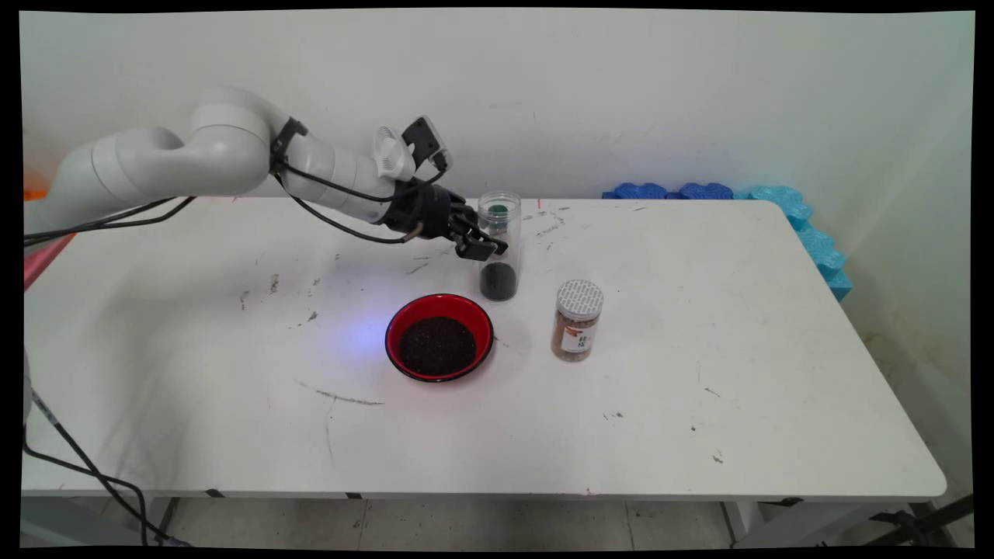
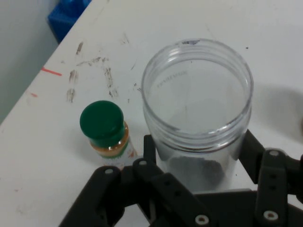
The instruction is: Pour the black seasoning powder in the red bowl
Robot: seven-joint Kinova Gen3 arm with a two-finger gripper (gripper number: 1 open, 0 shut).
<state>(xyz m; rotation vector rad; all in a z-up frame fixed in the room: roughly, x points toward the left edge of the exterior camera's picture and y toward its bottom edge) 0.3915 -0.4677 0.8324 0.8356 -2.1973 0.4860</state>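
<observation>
The clear plastic jar stands upright on the white table, toward the far side and near the middle of its width. It is a tall cylinder with an open threaded mouth and no lid. A shallow layer of dark granular material fills its bottom; the walls above are transparent.

In the hand view the jar sits between the two fingers, which bracket its lower body on either side. The finger on the picture's right lies against the wall, and the linkage on the other side is pressed close to it. The gripper is closed around the jar at mid height, with the jar's base appearing to rest on the table.

The white arm enters from the left, extends across the far part of the table and slopes downward to the wrist, so the gripper meets the jar from its left side at a shallow downward tilt. Black cables hang beneath the arm.

A small bottle with a green cap stands just behind the jar, visible through its wall in the main view. A red bowl holding dark granules lies nearer the camera, close to the jar. A jar with a patterned white lid and brown contents stands to the right of the bowl
</observation>
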